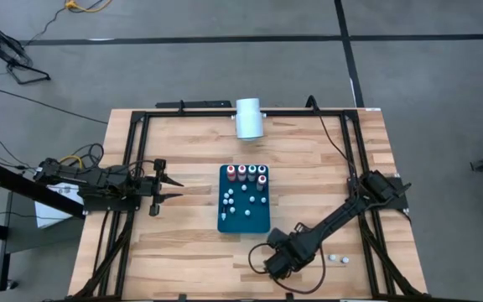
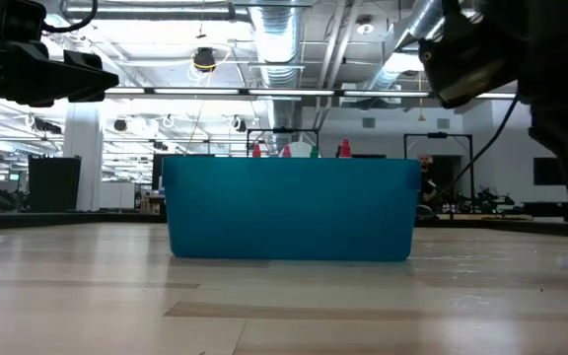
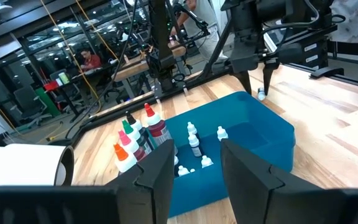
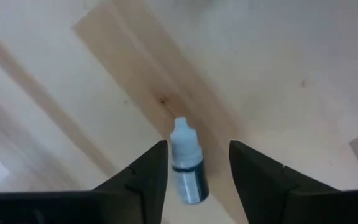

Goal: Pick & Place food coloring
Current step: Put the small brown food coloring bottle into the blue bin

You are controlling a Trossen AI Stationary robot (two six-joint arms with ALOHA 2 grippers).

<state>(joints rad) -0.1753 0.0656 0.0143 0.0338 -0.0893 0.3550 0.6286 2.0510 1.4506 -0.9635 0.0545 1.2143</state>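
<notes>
The food coloring bottles stand in a dark teal tray (image 1: 244,220) at the table's middle: a far row of taller red, green and dark ones (image 1: 248,174) and several whitish ones (image 3: 192,140). Two more tiny bottles (image 1: 337,258) lie on the wood near the right arm. My right gripper (image 4: 197,148) is open near the table's near edge (image 1: 268,262), pointing down. One small pale-capped bottle (image 4: 185,167) lies on its side on the wood between the fingers, which stand on either side of it. My left gripper (image 1: 164,191) waits open, left of the tray.
A large white cylinder (image 1: 249,118) lies at the table's far edge. A black frame (image 1: 132,159) runs along the left, far and right sides. Bare wood lies between the tray and my left gripper, and along the near edge.
</notes>
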